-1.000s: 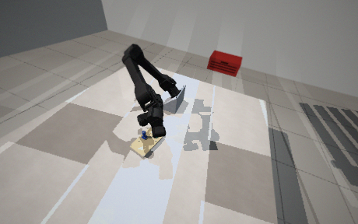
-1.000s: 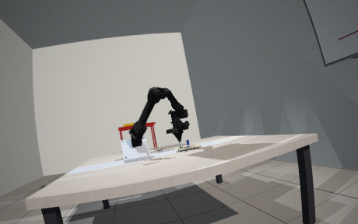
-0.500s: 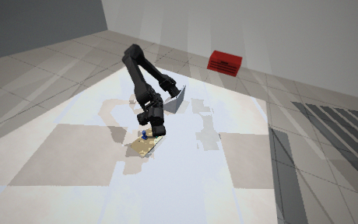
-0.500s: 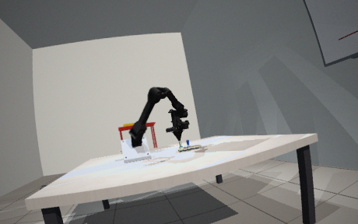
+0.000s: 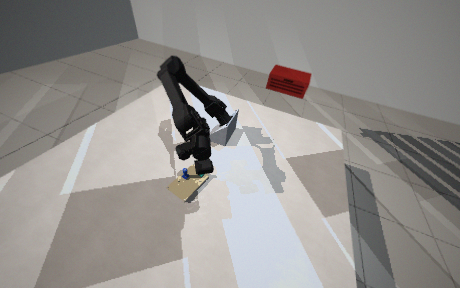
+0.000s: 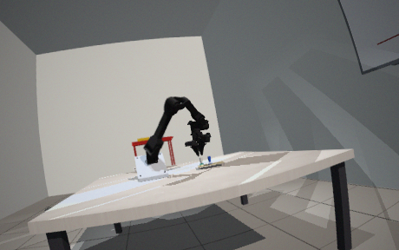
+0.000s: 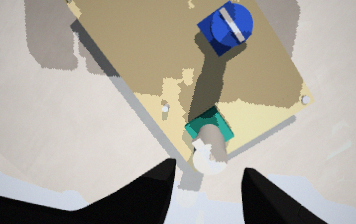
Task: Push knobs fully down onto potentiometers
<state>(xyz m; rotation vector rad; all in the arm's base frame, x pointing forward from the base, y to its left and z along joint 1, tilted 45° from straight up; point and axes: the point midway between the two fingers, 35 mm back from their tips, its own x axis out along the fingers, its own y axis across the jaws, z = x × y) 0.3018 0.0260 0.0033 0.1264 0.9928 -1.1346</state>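
The tan circuit board [image 5: 186, 192] [image 7: 115, 45] stands on the table. A blue potentiometer [image 7: 205, 28] carries a round blue knob [image 5: 185, 171] [image 6: 209, 159] [image 7: 235, 17] with a white line, away from the gripper. Near the board's corner, a teal potentiometer [image 7: 225, 131] carries a tall grey-white knob [image 7: 211, 156]. My gripper [image 6: 199, 155] [image 7: 209, 171] is partly open and empty. In the wrist view the top of the grey-white knob shows between and just ahead of the fingertips; the exterior view shows the tips close above it. How far each knob sits down its shaft is hard to tell.
The arm's grey base plate [image 5: 229, 131] [image 6: 151, 174] stands behind the board. A red tool chest [image 5: 288, 82] is farther back in the top view. The blue knob stands up from the board beside the gripper's space.
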